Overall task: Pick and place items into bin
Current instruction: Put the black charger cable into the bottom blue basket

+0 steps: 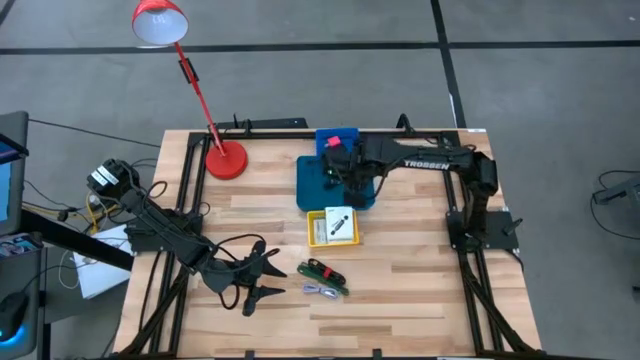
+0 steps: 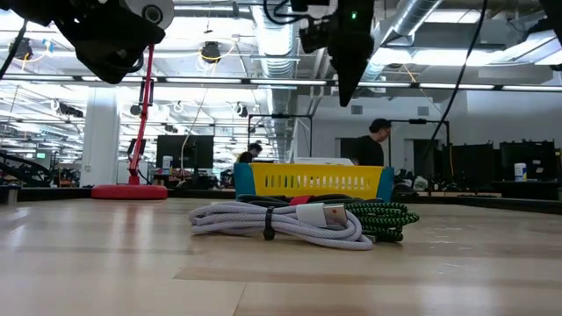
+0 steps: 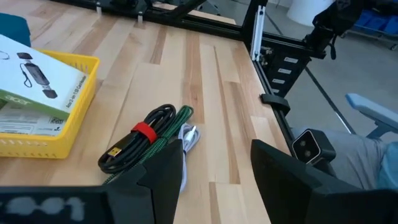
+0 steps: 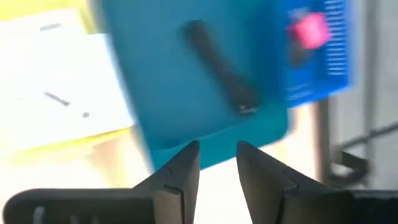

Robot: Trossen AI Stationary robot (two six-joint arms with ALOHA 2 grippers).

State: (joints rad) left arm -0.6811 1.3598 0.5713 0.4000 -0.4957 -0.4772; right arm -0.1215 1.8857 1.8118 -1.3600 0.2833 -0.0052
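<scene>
Wooden table (image 1: 400, 290), seen from above. Red desk lamp (image 1: 225, 158) stands at about 10 o'clock from the table's centre. Teal tray (image 1: 318, 190) lies near centre toward 12 o'clock, with a blue basket (image 1: 335, 137) just behind it holding a pink piece (image 4: 309, 29); a dark stick-shaped item (image 4: 219, 64) rests on the tray. Yellow bin (image 1: 331, 228) sits at centre, a white printed box (image 3: 34, 78) already inside.

Right gripper (image 4: 217, 163) hangs over the tray's right side, fingers slightly apart and empty. Left gripper (image 1: 262, 276) waits at about 7 o'clock, fingers spread wide, holding nothing.

Items not yet binned: a green-and-black cable (image 3: 142, 138) bound with a red band, and a pale cable (image 2: 277, 224) touching it, both at about 6 o'clock from the bin, just beside the left gripper.

Likely hazards: the two coils touch, so closing on one may drag the other; the dark item lies flat, so narrow fingers may slip off it.
</scene>
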